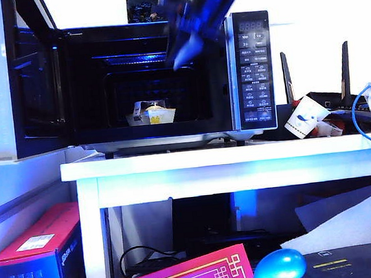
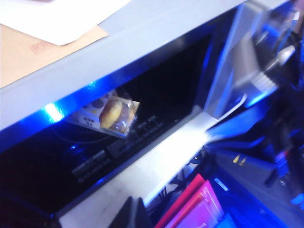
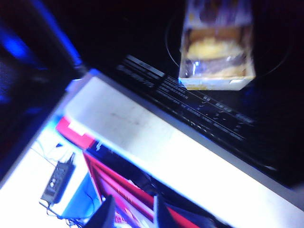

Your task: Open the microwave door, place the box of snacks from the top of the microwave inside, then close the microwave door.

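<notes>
Nearest you, at the bottom of the exterior view, lay a pink card (image 1: 184, 275) and a blue rounded object (image 1: 278, 267), both cut off by the frame's edge; a red-topped box (image 1: 36, 249) stood at the lower left beneath the white table (image 1: 226, 158). On that table sat the microwave (image 1: 255, 68) with its microwave door (image 1: 35, 87) swung wide to the left; you could see straight into the dark cavity. The box of snacks (image 1: 151, 113) sat on the cavity floor, left of centre, free of either arm; the left wrist view showed it (image 2: 108, 113) through a clear window with a round golden pastry inside, and the right wrist view showed it (image 3: 216, 47) upright on the dark turntable, its top cut off.

The right gripper (image 1: 187, 51) hung blurred at the top of the opening, in front of the upper right part of the cavity and well above the box; in its own wrist view only two dark fingertips (image 3: 130, 216) showed at the frame's edge, standing a little apart with nothing between them. The left gripper (image 2: 130, 213) showed only as a dark stub at the edge of its wrist view, over the table's front edge; you could not tell how its jaws stood, and it could not be picked out in the exterior view.

Right of the microwave a paper cup (image 1: 304, 117) lay tipped, with router antennas (image 1: 345, 66) and a blue cable (image 1: 362, 114) behind; what lay beyond was probably glare-washed wall.
</notes>
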